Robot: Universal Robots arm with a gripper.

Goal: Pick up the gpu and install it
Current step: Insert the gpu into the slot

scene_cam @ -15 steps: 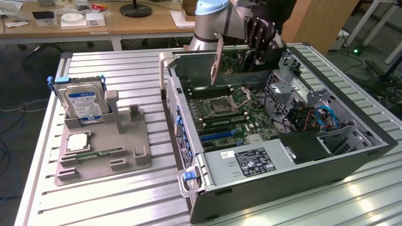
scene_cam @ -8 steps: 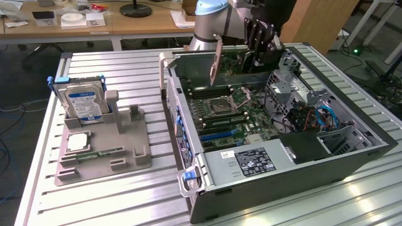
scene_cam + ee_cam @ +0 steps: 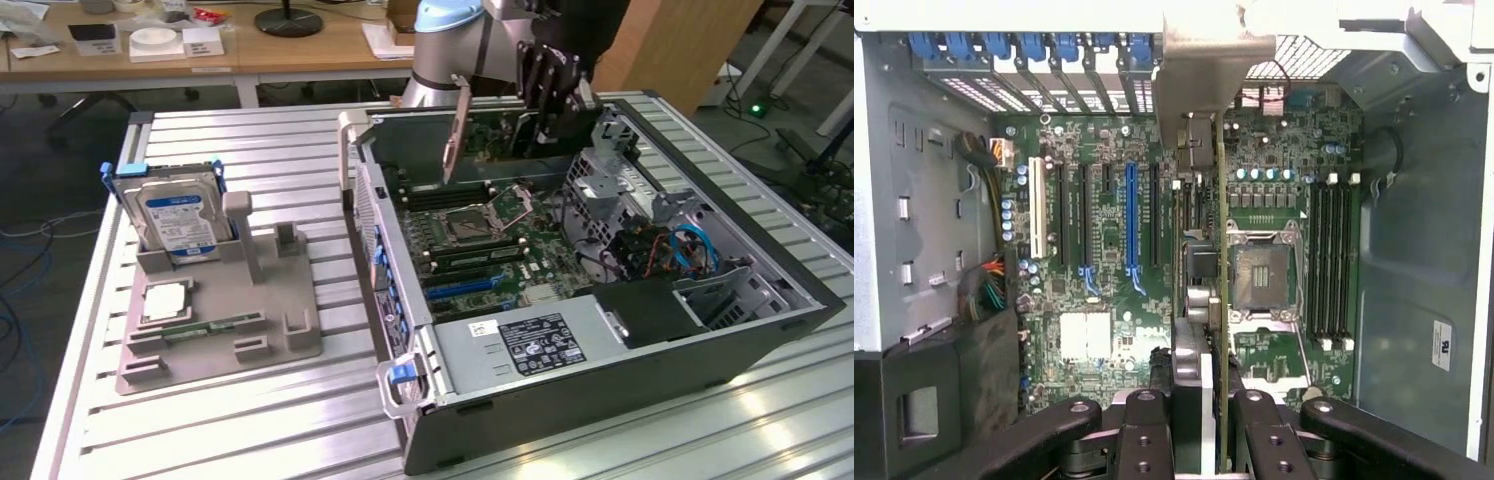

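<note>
My gripper (image 3: 551, 72) hangs over the far end of the open computer case (image 3: 747, 340), shut on the gpu (image 3: 527, 135). The gpu is a thin dark card held upright on edge, with its metal bracket (image 3: 458, 130) toward the exterior view's left. It hovers above the motherboard (image 3: 481, 240) without touching it. In the wrist view the gpu (image 3: 1221, 250) appears edge-on between the black fingers (image 3: 1149, 435) of my gripper (image 3: 1199, 410). Its bracket (image 3: 1204, 70) reaches toward the case's rear slot openings. The blue expansion slot (image 3: 1132, 225) lies beside the card's line, not under it.
A grey fixture (image 3: 220, 330) on the slatted table holds a hard drive (image 3: 180, 215), a processor chip (image 3: 163, 300) and a green memory stick (image 3: 214, 325). Inside the case are the processor socket (image 3: 1262, 275), the power supply (image 3: 534, 345) and a drive cage with cables (image 3: 667, 245).
</note>
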